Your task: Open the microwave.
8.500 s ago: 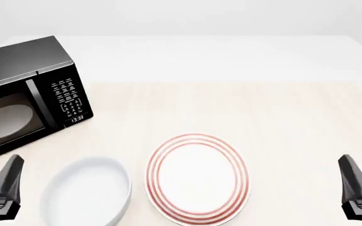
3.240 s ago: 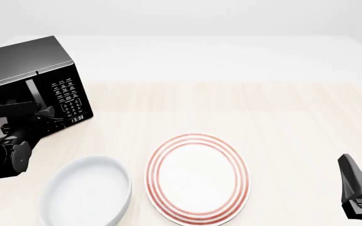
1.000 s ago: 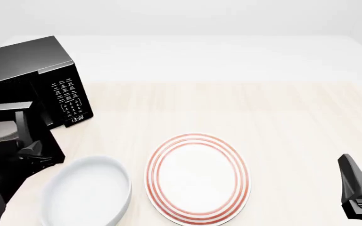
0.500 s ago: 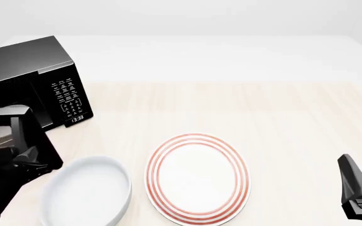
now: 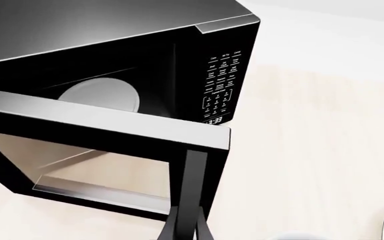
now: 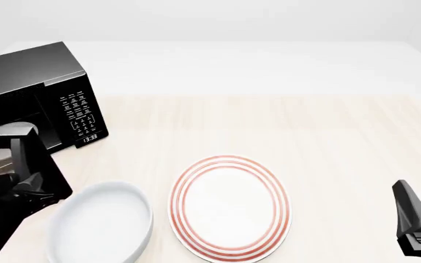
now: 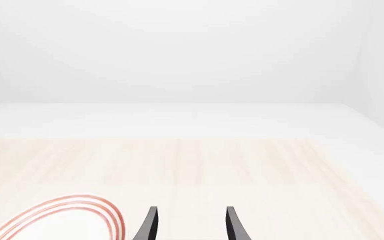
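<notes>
Left wrist: black boxy microwave [image 5: 145,60] with door [image 5: 105,125] swung partly open; left gripper [image 5: 182,227] clamped on vertical bar handle [image 5: 193,175].
Front: microwave far left on table [image 6: 269,115], beside white bowl [image 6: 101,222] and red-ringed plate [image 6: 229,205].
Right wrist: right gripper [image 7: 186,225] spread, empty.

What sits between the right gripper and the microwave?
In the front view, the red-ringed plate and white bowl lie between the right gripper and the microwave.

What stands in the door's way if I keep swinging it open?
The white bowl sits close beside the door edge held by the left gripper; it may get bumped. Nothing else visible blocks the swing.
</notes>
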